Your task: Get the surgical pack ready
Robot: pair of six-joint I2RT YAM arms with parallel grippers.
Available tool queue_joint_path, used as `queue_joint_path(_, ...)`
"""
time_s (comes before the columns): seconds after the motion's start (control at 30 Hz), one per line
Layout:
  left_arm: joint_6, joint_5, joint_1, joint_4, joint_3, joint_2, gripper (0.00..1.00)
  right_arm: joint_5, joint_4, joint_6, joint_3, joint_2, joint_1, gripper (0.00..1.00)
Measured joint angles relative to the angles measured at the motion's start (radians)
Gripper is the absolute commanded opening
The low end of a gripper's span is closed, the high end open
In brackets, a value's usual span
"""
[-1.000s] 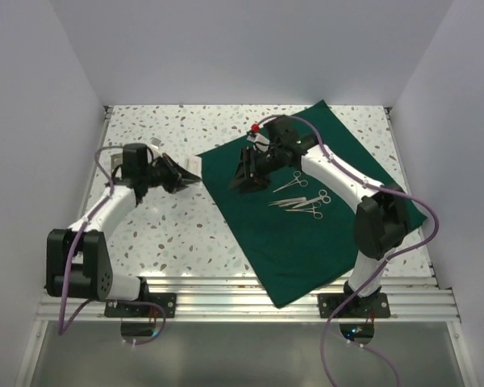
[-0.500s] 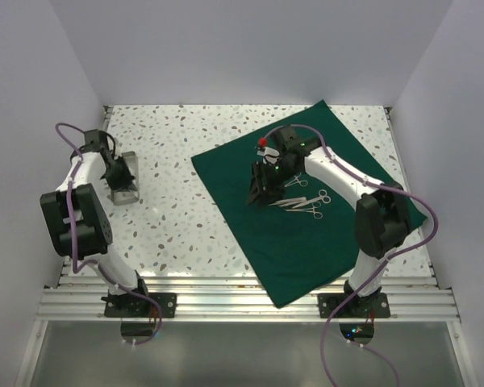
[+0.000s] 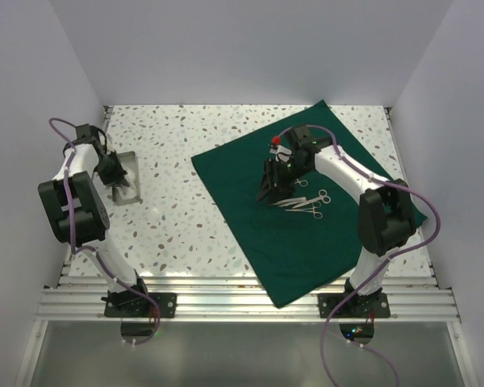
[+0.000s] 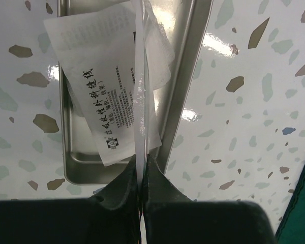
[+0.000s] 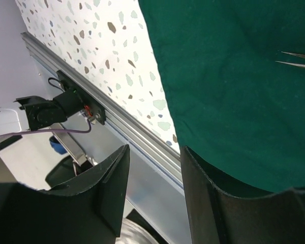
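The surgical pack's dark green drape (image 3: 306, 234) lies spread flat at the right, with silver instruments (image 3: 305, 203) on its middle. A small steel tray (image 3: 131, 196) stands at the far left. My left gripper (image 3: 113, 171) hangs over it. In the left wrist view my left gripper (image 4: 141, 163) is shut on the edge of a white packet (image 4: 141, 101), seen edge-on above the tray (image 4: 71, 168). A second printed packet (image 4: 114, 96) lies in the tray. My right gripper (image 3: 267, 192) is over the drape just left of the instruments. It stands open (image 5: 152, 175) with nothing between its fingers.
The speckled tabletop (image 3: 177, 218) lies between the tray and the drape. An aluminium rail (image 3: 242, 294) runs along the near edge, and white walls close in the left, back and right. Pointed instrument tips (image 5: 300, 58) show on the drape (image 5: 234, 76).
My left arm has swung left from beside the drape's corner to the tray, carrying the packet. My right gripper has shifted a little right, closer to the instruments.
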Motion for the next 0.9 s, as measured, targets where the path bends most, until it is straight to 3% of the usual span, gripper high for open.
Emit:
queue_joint_path(0.17, 0.0, 0.03, 0.002, -0.003, 0.031, 0.032, 0.0, -0.023, 0.002, -0.001, 0.0, 0.007, -0.004, 0.48)
queue_joint_path(0.27, -0.001, 0.047, 0.002, -0.005, 0.05, 0.059, 0.18, -0.036, 0.002, -0.002, 0.0, 0.016, -0.003, 0.48)
queue_joint_path(0.37, -0.017, 0.047, 0.002, -0.009, 0.052, 0.069, 0.44, -0.04, 0.002, -0.003, 0.0, 0.027, -0.003, 0.48)
queue_joint_path(0.47, -0.037, 0.031, 0.002, -0.013, 0.052, 0.064, 0.57, -0.041, 0.003, -0.003, 0.0, 0.031, -0.003, 0.48)
queue_joint_path(0.77, -0.104, -0.103, 0.002, -0.043, 0.052, -0.029, 0.61, -0.043, 0.009, -0.003, 0.0, 0.032, -0.003, 0.48)
queue_joint_path(0.9, -0.124, -0.158, 0.002, -0.05, 0.056, -0.049, 0.53, -0.043, 0.009, -0.003, 0.0, 0.032, -0.003, 0.48)
